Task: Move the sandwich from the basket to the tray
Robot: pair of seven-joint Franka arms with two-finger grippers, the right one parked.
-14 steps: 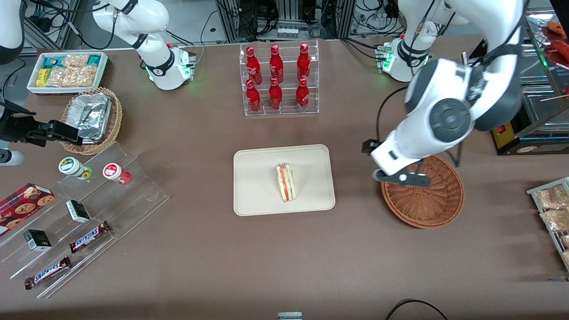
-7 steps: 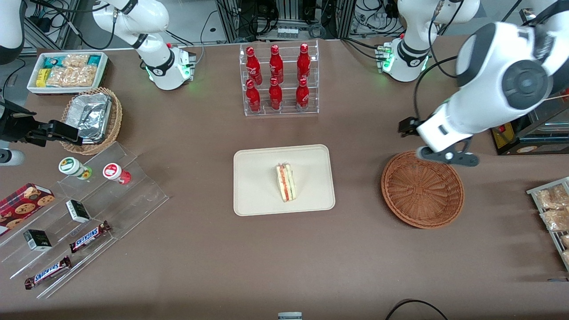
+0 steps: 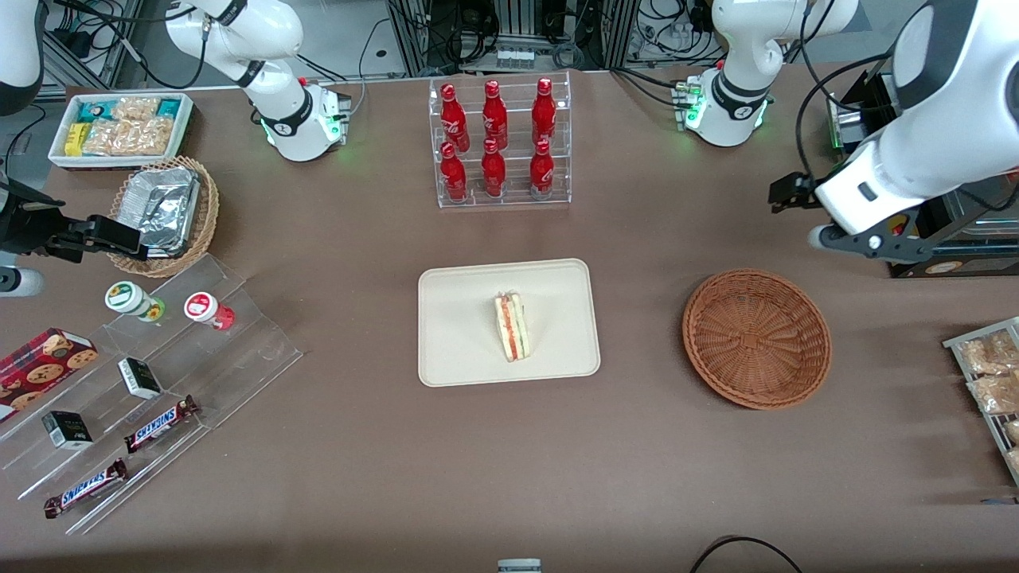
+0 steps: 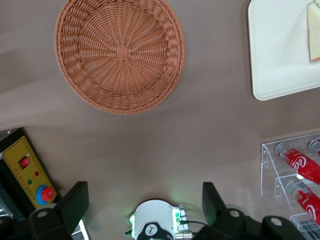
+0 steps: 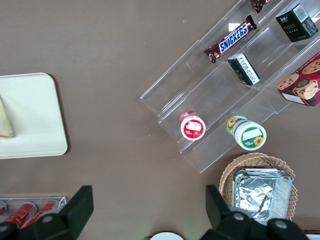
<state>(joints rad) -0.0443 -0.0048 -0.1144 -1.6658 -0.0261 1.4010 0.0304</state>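
The sandwich point(image 3: 513, 326) lies on the cream tray point(image 3: 462, 318) at the middle of the table, with its red and green filling stripe showing. The reddish-brown basket point(image 3: 756, 338) stands beside the tray toward the working arm's end and holds nothing. My left gripper point(image 3: 868, 243) hangs above the table, farther from the front camera than the basket and clear of its rim. In the left wrist view the gripper point(image 4: 144, 200) is open with nothing between its fingers point(image 4: 75, 205), and the basket point(image 4: 120, 52), the tray point(image 4: 280, 50) and the sandwich point(image 4: 314, 30) all show.
A clear rack of red bottles point(image 3: 497, 143) stands farther from the front camera than the tray. A yellow control box point(image 4: 27, 172) sits close to the gripper. Bagged snacks point(image 3: 991, 374) lie at the working arm's end. Acrylic steps with candy point(image 3: 143, 382) and a foil-filled basket point(image 3: 163, 211) are at the parked arm's end.
The left gripper has left its place over the basket, rising and moving away from the front camera toward the working arm's end. The sandwich has stayed on the tray.
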